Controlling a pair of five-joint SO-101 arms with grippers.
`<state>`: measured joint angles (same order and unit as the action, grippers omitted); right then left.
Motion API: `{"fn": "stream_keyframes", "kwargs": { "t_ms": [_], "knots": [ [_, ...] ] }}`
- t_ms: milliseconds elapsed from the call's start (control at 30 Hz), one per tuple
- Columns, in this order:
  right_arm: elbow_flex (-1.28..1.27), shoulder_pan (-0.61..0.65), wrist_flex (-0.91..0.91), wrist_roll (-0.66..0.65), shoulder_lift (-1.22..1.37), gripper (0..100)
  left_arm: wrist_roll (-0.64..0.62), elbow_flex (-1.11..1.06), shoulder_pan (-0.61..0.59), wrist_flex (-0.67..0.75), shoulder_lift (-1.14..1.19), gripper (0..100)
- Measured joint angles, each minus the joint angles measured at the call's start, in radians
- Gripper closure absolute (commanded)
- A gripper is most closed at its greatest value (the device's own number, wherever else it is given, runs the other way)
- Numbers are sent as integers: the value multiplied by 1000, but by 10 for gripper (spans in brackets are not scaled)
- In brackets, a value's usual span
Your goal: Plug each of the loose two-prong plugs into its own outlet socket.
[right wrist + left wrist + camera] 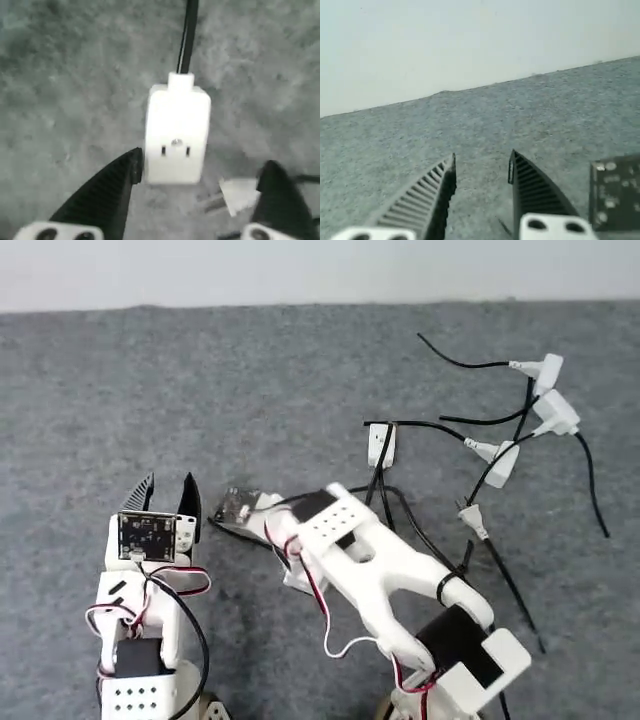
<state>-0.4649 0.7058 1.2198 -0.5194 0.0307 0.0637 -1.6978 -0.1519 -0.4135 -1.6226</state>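
Hovering spread over a white socket [177,132], right end effector [202,162], loose plug [235,196] beside socket, left end effector [482,157] spread above surface [470,115].

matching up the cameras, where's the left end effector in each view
high view: left end effector at lower left, fingers apart, pointing toward the wall.
left wrist view: left end effector in the foreground, two black fingers open over carpet.
right wrist view: the fingers here are the right end effector, open over a socket.
shared landmark: the circuit board beside it, in the high and left wrist views.
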Motion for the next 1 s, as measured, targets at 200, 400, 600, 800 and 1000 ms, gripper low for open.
{"fn": "stream_keyframes", "kwargs": {
  "t_ms": [200, 400, 600, 800, 1000],
  "knots": [
    [121, -78, 138, -3, -97, 627, 0, 0, 0, 0, 0, 834],
    [114, -190, 183, 26, -275, 627, 0, 0, 0, 0, 0, 834],
    [-71, -347, 167, 137, -311, 627, 0, 0, 5, 0, 0, 835],
    [-282, -436, -20, 143, -319, 627, 44, 0, 41, 0, 0, 836],
    [-347, -413, -169, 150, -319, 627, 44, 0, 43, 0, 0, 836]
  ]
}}
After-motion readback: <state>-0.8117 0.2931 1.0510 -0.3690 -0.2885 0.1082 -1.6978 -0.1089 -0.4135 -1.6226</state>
